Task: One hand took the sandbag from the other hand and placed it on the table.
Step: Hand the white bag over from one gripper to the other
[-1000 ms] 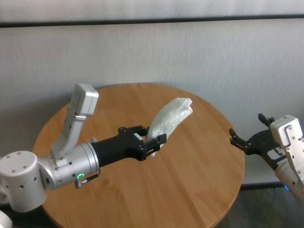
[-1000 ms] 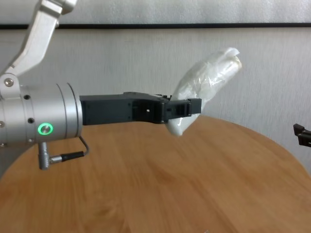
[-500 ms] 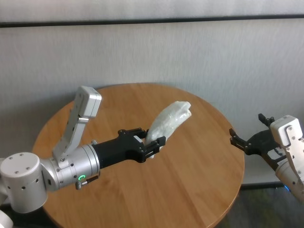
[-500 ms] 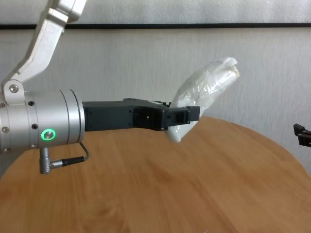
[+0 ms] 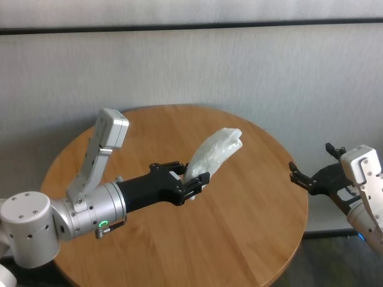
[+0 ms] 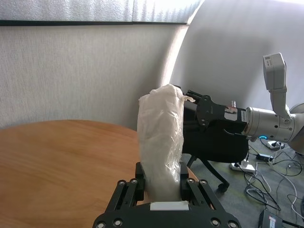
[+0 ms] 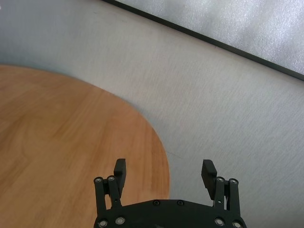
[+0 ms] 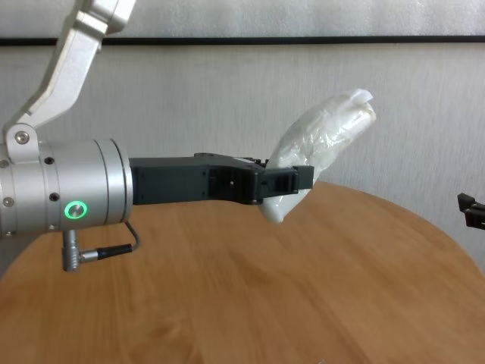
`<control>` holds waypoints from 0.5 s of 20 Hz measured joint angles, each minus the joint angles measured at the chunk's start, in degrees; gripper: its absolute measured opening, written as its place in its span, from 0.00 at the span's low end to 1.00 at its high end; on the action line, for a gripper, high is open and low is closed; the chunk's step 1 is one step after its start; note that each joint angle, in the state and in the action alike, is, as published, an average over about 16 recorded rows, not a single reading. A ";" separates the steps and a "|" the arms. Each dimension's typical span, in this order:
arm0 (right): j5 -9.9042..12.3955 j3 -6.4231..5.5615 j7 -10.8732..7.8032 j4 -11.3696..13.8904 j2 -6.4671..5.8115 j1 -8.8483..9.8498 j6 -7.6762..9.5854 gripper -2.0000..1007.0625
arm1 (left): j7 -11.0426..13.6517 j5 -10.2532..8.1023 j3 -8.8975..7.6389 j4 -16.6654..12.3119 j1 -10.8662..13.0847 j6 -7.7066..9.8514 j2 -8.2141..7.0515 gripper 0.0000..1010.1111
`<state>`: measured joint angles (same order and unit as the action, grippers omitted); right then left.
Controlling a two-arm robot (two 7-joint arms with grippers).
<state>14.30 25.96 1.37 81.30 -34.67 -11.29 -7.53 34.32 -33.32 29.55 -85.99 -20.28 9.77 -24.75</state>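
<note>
left gripper [image 5: 192, 179] clamped on sandbag [image 5: 215, 149] above counter [image 5: 251, 227] centre; right gripper [image 5: 308, 179] spread wide, off 3 o'clock edge

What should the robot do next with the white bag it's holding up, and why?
Probably the right gripper should reach in toward the sandbag. The left gripper is shut on the bag's lower end and holds it tilted above the table, its upper part free. The right gripper waits open past the table's edge, well apart from the bag, so no handover can start yet.
</note>
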 joint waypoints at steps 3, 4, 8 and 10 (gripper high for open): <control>-0.14 0.15 -0.71 1.22 -0.05 0.53 -1.45 0.99 | 0.11 0.05 -0.01 0.00 0.00 0.00 0.01 0.42; -0.08 0.18 -1.03 1.73 -0.08 0.79 -2.02 0.99 | 0.13 0.06 -0.01 -0.01 0.00 0.00 0.01 0.42; 0.96 0.02 -2.86 4.31 -0.34 2.37 -4.71 0.99 | 0.22 0.10 -0.03 -0.01 0.01 -0.01 0.03 0.42; 1.92 -0.26 -4.07 5.95 -0.70 3.58 -6.30 0.99 | 0.25 0.11 -0.04 -0.01 0.02 -0.01 0.03 0.42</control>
<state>16.22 25.71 -2.70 87.25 -35.37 -7.71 -13.84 34.57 -33.21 29.51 -86.00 -20.26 9.76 -24.72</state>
